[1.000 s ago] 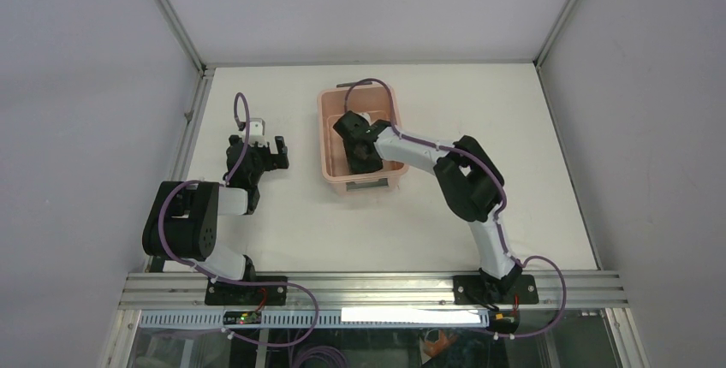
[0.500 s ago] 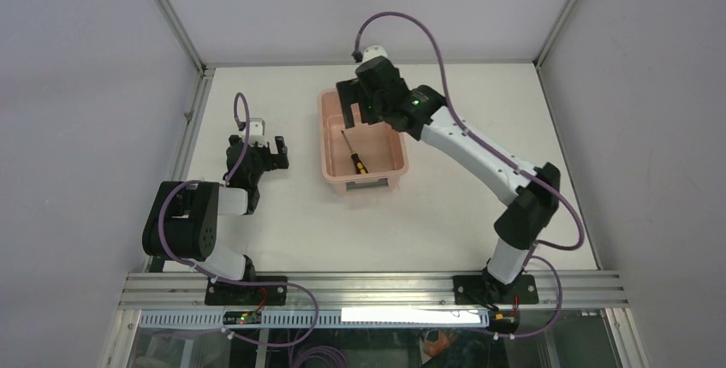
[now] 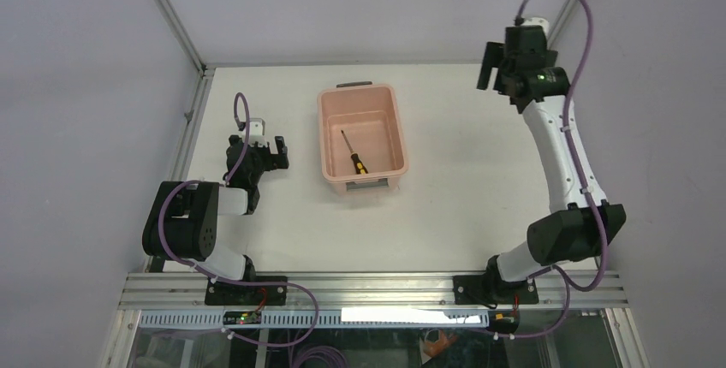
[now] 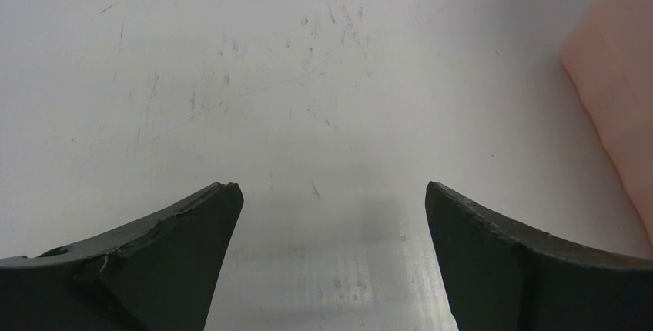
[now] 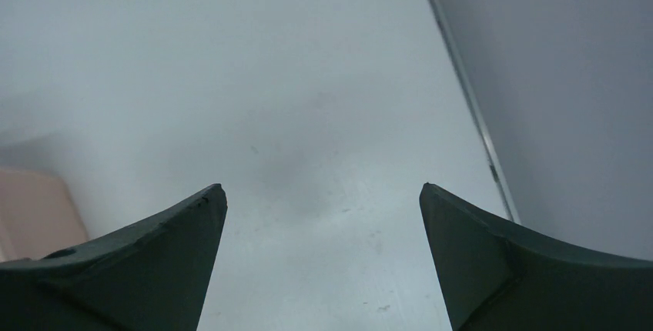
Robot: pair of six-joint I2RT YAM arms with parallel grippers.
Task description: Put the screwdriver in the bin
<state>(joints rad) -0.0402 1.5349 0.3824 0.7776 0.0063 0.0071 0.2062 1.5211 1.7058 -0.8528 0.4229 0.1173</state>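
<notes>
Jaws on the left gripper stood wide with nothing between them, left of centre in the top view, arm folded low by its base, probably parked because one arm could do this job. Screwdriver lay flat on the floor of the bin at centre frame, handle toward the lower end, so the task looked done. Right gripper hung at upper right, jaws wide and empty above the table, arm stretched tall, presumably for clearance from the bin.

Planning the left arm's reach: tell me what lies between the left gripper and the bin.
Nothing: only bare table separates the left gripper from the bin, as the top view shows. The left wrist view agrees.
</notes>
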